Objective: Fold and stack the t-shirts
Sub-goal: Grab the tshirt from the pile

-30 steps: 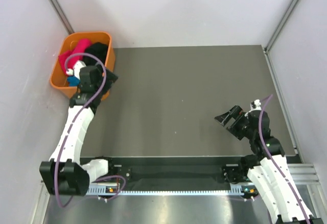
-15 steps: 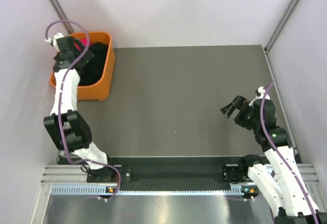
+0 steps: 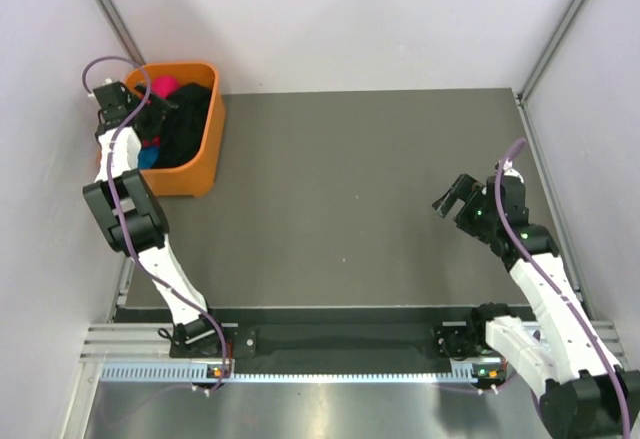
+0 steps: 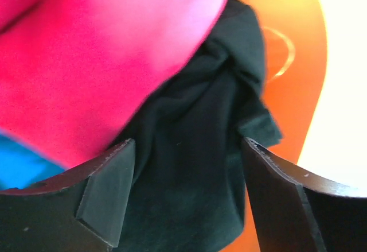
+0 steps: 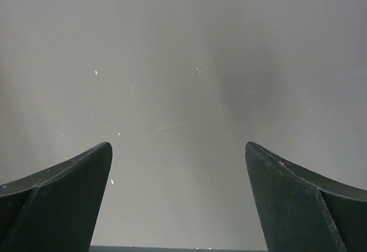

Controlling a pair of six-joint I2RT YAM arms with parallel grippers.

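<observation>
the t-shirts lie bunched in the orange basket (image 3: 190, 177) at the far left corner of the surface (image 3: 340, 189), none of them folded. the black shirt (image 4: 200, 166) fills most of it, the pink shirt (image 4: 86, 62) is heaped against it toward the back, and a bit of the blue shirt (image 4: 20, 166) shows at the basket's near left side. the left claw (image 4: 188, 148) reaches in over the basket's left rim, its fingers spread wide with crumpled black cloth between them, and nothing is pinched. the right claw (image 5: 178, 148) hangs above bare surface on the right side, well apart from the basket, its fingers spread wide and holding nothing.
</observation>
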